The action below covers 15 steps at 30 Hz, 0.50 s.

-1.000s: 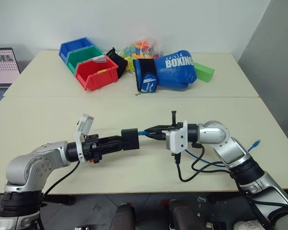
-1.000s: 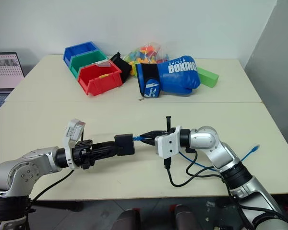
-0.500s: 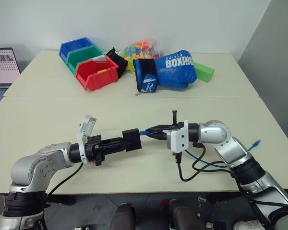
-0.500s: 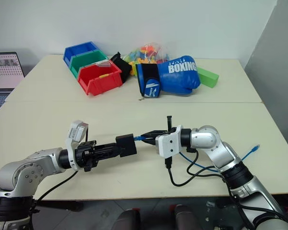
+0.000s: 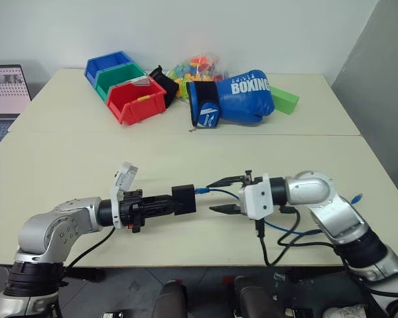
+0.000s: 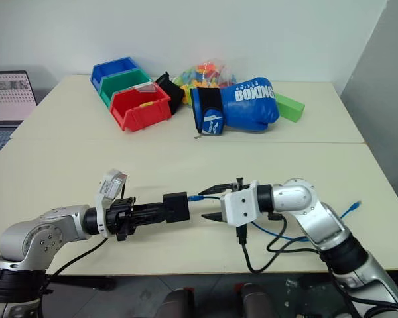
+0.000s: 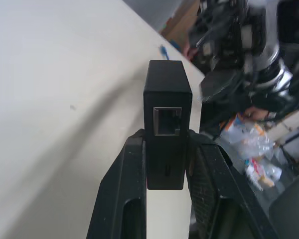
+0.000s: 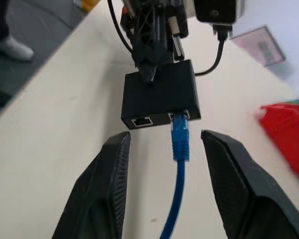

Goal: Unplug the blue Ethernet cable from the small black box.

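Right wrist view: blue Ethernet cable (image 8: 180, 149) plug is seated in one port of the small black box (image 8: 161, 97); a second port beside it has nothing in it. The right gripper's fingers (image 8: 102, 184) stand apart on either side of the cable, not touching it. The left wrist view instead shows the box (image 7: 167, 107) end-on, with one bare port facing the camera and both left fingers (image 7: 123, 186) pressed against its sides.

Head views: left gripper (image 5: 167, 205) is clamped on the box (image 5: 184, 199), held above the cream table (image 5: 66, 165), arm bent in from the left and pointing right, roughly level. Right gripper (image 5: 225, 194) points left toward it, jaws spread one above the other, the cable (image 5: 215, 191) running between them from the box back past the wrist. Cable then loops on the table under the right forearm, mixed with black robot cables (image 5: 278, 240); its free plug end (image 5: 355, 197) lies near the table's right edge.

Readable text: "BOXING" in white on the blue boxing glove (image 5: 242, 98) at the far side. Other marks on the cuff are too small to read.

Also at the back: red bin (image 5: 136, 101), green bin (image 5: 116, 77), blue bin (image 5: 105, 65), bag of coloured pieces (image 5: 196, 66), green block (image 5: 283, 100). Laptop (image 5: 5, 89) at far left, screen text illegible.
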### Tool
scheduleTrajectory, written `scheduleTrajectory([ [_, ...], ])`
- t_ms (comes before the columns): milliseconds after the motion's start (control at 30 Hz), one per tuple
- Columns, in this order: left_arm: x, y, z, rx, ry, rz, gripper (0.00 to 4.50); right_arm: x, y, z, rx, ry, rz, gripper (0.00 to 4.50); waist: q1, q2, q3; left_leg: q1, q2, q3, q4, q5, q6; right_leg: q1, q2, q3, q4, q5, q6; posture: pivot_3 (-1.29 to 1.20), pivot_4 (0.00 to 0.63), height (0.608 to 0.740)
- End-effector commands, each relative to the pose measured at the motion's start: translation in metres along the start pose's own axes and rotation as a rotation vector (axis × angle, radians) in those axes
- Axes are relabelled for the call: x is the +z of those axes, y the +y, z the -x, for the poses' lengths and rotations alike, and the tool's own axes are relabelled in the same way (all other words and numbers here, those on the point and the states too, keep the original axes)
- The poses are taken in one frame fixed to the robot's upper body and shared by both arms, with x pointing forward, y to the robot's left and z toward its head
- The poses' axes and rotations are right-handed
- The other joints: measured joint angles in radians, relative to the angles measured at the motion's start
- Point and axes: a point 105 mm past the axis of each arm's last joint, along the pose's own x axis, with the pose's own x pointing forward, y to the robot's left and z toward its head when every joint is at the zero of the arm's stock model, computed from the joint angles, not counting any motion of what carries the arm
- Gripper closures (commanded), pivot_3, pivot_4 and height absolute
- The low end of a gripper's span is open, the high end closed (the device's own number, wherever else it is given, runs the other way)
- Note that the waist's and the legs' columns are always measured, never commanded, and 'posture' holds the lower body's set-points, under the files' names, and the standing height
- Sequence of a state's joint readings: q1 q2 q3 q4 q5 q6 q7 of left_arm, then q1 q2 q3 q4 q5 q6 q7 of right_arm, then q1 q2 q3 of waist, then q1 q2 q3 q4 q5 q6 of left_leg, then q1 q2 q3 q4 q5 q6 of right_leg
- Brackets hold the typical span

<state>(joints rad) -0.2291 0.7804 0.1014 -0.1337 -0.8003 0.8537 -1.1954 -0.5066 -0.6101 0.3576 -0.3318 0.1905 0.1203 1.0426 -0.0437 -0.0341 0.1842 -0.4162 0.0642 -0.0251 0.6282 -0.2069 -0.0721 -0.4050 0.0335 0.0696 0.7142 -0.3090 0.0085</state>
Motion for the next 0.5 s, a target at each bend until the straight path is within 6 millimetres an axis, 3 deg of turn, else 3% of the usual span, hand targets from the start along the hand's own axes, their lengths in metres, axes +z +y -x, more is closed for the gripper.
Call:
scheduleTrajectory([
  [33,0.009,-0.009,-0.004,-0.06,0.045,-0.14,3.72,0.017,-0.012,0.012,-0.058,-0.113,-0.402,2.19,0.001,0.0,0.0,0.0,0.0,0.0,0.0,0.0,0.0,0.0,0.0,0.0,0.0,0.0,0.0,0.0,0.15,0.74],
  [267,0.015,-0.017,-0.003,-0.099,0.073,-0.269,3.72,0.014,-0.011,-0.006,0.006,-0.186,-0.734,2.19,-0.005,0.0,0.0,0.0,0.0,0.0,0.0,0.0,0.0,0.0,0.0,0.0,0.0,-0.002,0.002,0.0,0.15,0.74],
  [500,0.016,-0.019,0.003,-0.09,0.049,-0.284,3.72,0.008,-0.003,-0.019,0.073,-0.197,-0.842,2.19,-0.008,0.0,0.0,-0.001,0.0,0.0,0.0,0.0,0.0,-0.001,0.0,0.0,-0.001,-0.002,0.003,0.0,0.15,0.74],
])
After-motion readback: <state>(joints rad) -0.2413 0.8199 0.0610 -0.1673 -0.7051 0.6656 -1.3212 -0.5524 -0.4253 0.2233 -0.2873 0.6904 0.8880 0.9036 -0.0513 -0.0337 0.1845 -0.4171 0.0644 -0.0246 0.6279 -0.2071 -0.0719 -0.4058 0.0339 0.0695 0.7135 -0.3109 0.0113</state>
